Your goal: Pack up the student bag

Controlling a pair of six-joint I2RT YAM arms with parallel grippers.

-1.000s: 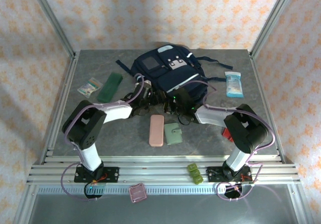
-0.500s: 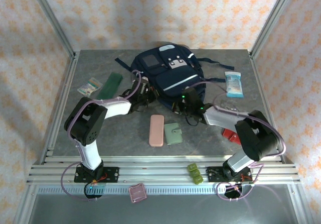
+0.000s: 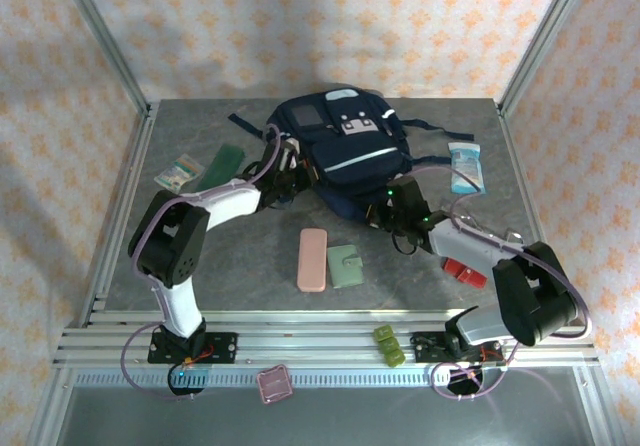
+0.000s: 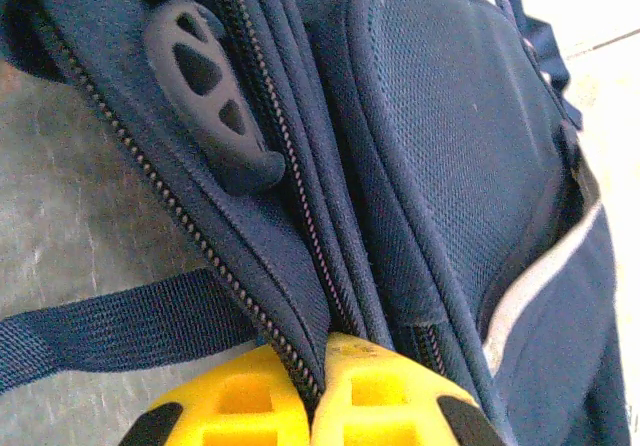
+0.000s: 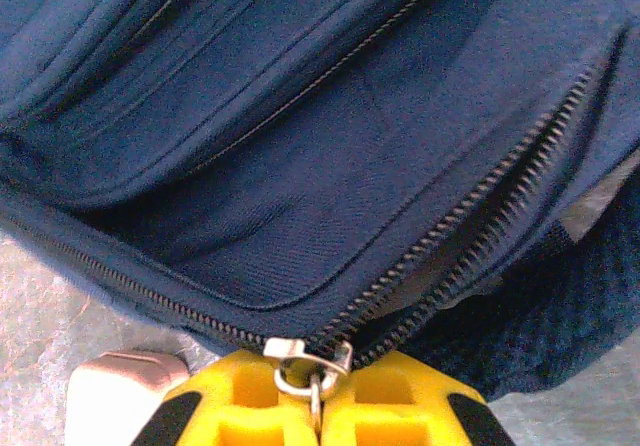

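The bag lies on the table, toward its far edge. At the bag's left side, the left gripper pinches its zipper-edged fabric. At its near right, the right gripper is clamped on a zipper pull.

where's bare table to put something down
Bare table lies left of the pink case, and between the green wallet and the red item. The back corners beside the student bag are free too. Crowded: along the bag's near edge, where the left arm and right arm reach in.
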